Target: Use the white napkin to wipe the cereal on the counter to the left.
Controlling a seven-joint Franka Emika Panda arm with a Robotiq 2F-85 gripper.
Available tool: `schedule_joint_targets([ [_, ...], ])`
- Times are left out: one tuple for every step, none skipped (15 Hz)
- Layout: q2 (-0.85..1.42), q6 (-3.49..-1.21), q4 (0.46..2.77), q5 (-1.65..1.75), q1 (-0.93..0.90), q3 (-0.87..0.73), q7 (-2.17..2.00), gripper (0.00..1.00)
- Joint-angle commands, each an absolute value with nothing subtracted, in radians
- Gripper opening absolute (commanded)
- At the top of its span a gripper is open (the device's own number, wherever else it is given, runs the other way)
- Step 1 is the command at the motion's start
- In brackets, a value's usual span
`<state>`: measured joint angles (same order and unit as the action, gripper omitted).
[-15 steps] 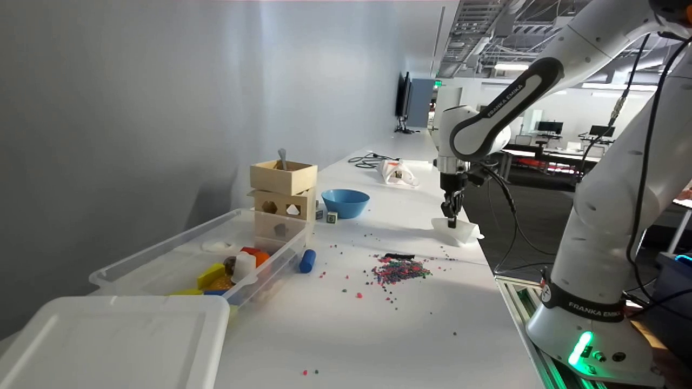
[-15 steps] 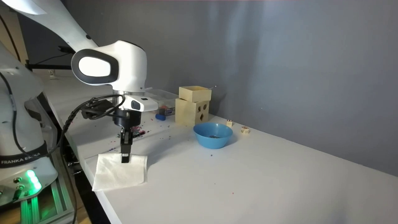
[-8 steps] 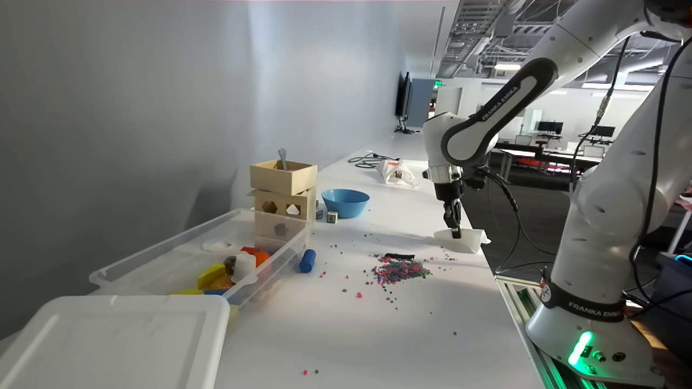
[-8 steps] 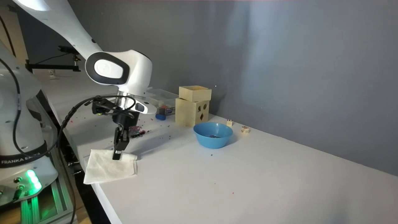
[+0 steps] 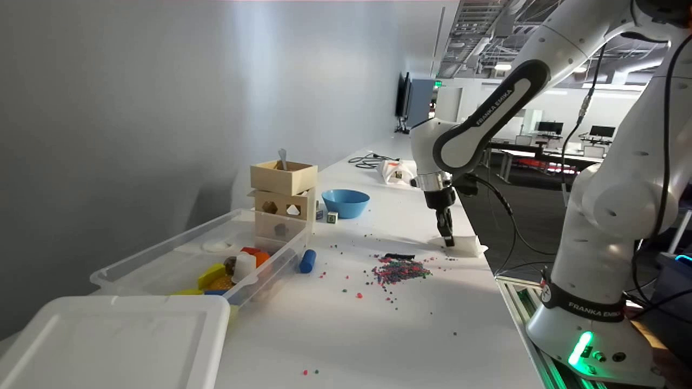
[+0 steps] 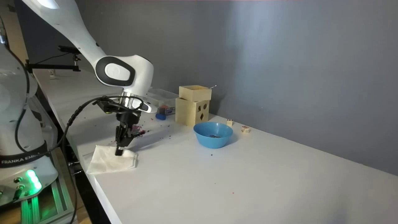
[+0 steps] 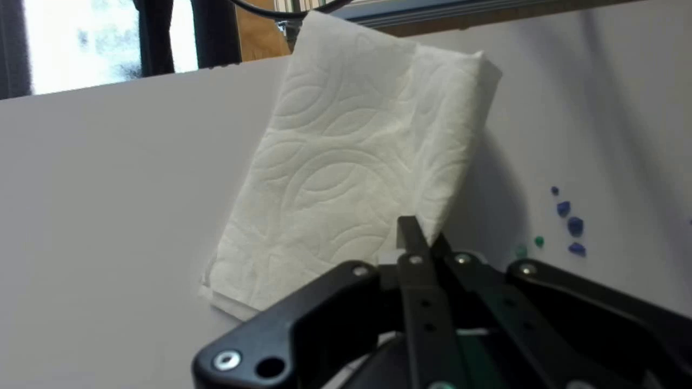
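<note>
- At the edge of the counter (image 5: 378,335), near the main patch of cereal (image 5: 400,271), we find the white napkin (image 7: 335,178); the gripper (image 7: 425,237) clasps one raised side;
- We judge it light, limp, easily torn; a hard push could buckle it;
- We favour holding mid-side, low — so that it presses flat.

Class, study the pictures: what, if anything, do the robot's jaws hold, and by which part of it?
The white napkin, pinched by its raised edge, on the side facing the heaped cereal.
</note>
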<state>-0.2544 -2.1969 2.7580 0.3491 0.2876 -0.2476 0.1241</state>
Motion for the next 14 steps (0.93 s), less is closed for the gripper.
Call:
schedule_joint_targets([
  [-0.255,-2.195,2.757,0.348,0.290,-0.248,0.124,0.00],
  [-0.252,-2.220,2.757,0.342,0.289,-0.239,0.074,0.00],
  [-0.253,-2.219,2.757,0.310,0.277,-0.237,0.072,0.00],
  [-0.254,-2.215,2.757,0.284,0.267,-0.236,0.070,0.00],
  [-0.254,-2.228,2.757,0.264,0.262,-0.231,0.048,0.00],
  [-0.254,-2.232,2.757,0.239,0.256,-0.228,0.036,0.00],
  [-0.250,-2.240,2.756,0.221,0.250,-0.220,0.016,0.00],
  [-0.246,-2.254,2.756,0.200,0.241,-0.212,0.000,0.00],
  [-0.242,-2.270,2.756,0.180,0.233,-0.204,-0.016,0.00],
  [-0.235,-2.285,2.756,0.161,0.220,-0.192,-0.035,0.00],
  [-0.228,-2.303,2.756,0.151,0.208,-0.177,-0.055,0.00],
  [-0.220,-2.329,2.756,0.141,0.196,-0.161,-0.078,0.00],
  [-0.207,-2.354,2.756,0.129,0.178,-0.142,-0.099,0.00],
  [-0.196,-2.381,2.756,0.122,0.162,-0.123,-0.121,0.00],
])
